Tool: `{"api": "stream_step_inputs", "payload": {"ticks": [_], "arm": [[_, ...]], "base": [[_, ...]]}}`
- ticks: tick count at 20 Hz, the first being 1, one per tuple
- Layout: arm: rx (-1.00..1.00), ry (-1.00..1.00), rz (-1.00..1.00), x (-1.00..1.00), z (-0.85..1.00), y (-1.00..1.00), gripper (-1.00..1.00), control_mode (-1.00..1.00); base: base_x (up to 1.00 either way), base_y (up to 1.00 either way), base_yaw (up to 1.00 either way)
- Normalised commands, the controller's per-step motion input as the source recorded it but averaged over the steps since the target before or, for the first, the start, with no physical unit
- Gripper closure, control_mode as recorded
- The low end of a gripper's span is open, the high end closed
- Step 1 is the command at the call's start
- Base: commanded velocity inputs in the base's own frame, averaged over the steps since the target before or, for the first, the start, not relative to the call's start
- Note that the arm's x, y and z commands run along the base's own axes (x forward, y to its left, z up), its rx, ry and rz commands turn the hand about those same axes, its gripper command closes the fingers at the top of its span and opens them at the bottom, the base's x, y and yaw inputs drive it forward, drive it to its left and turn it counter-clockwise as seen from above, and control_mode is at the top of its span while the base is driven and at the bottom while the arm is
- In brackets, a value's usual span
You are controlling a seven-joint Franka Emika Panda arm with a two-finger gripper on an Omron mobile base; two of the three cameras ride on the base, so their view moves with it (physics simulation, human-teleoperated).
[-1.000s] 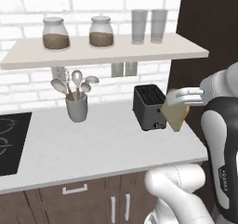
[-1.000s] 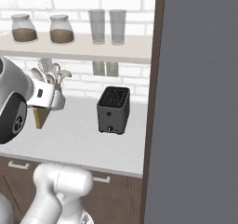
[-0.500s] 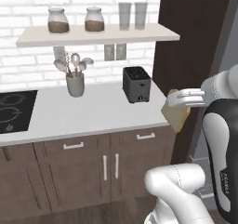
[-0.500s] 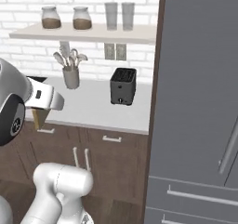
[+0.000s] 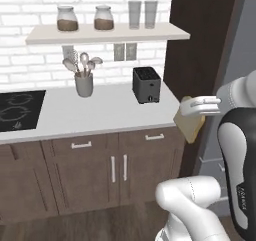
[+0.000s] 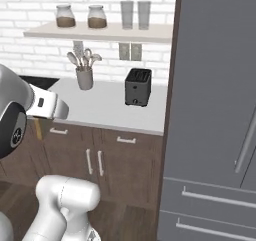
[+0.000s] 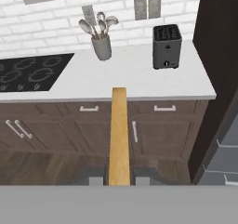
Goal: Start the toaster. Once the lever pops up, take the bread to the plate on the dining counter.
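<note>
Bread (image 5: 189, 126) was already out of the toaster (image 5: 146, 84) and pinched edge-on in the gripper (image 5: 197, 110), held in the air off the front right corner of the desk (image 5: 75, 112), well apart from the toaster. In the hand view the slice (image 7: 119, 135) ran straight up from between the finger tips, thin tan edge toward the camera, jaws pressed against its faces. Toaster sat at the right end of the desk, near the dark panel beside the fridge (image 6: 215, 110), slots looked empty from above as far as could be told. Utensil cup (image 5: 84, 84) stood left of the toaster, cooktop (image 5: 17, 110) further left.

Judged: toasting and pick-up done; carry under way. Left: reach the dining counter, find the plate, set the slice on it and let go.
</note>
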Motion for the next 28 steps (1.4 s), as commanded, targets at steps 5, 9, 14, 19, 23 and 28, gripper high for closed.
{"api": "stream_step_inputs", "payload": {"ticks": [5, 9, 14, 19, 23, 28], "arm": [[0.0, 0.0, 0.0, 0.0, 0.0, 0.0, 1.0, 1.0], [0.0, 0.0, 0.0, 0.0, 0.0, 0.0, 1.0, 1.0], [0.0, 0.0, 0.0, 0.0, 0.0, 0.0, 1.0, 1.0], [0.0, 0.0, 0.0, 0.0, 0.0, 0.0, 1.0, 1.0], [0.0, 0.0, 0.0, 0.0, 0.0, 0.0, 1.0, 1.0], [0.0, 0.0, 0.0, 0.0, 0.0, 0.0, 1.0, 1.0]], "base": [[-0.03, 0.0, 0.23], [-0.02, 0.0, 0.28], [-0.01, 0.0, 0.35], [0.0, 0.0, 0.37], [0.0, 0.0, 0.4], [0.01, 0.0, 0.38]]}}
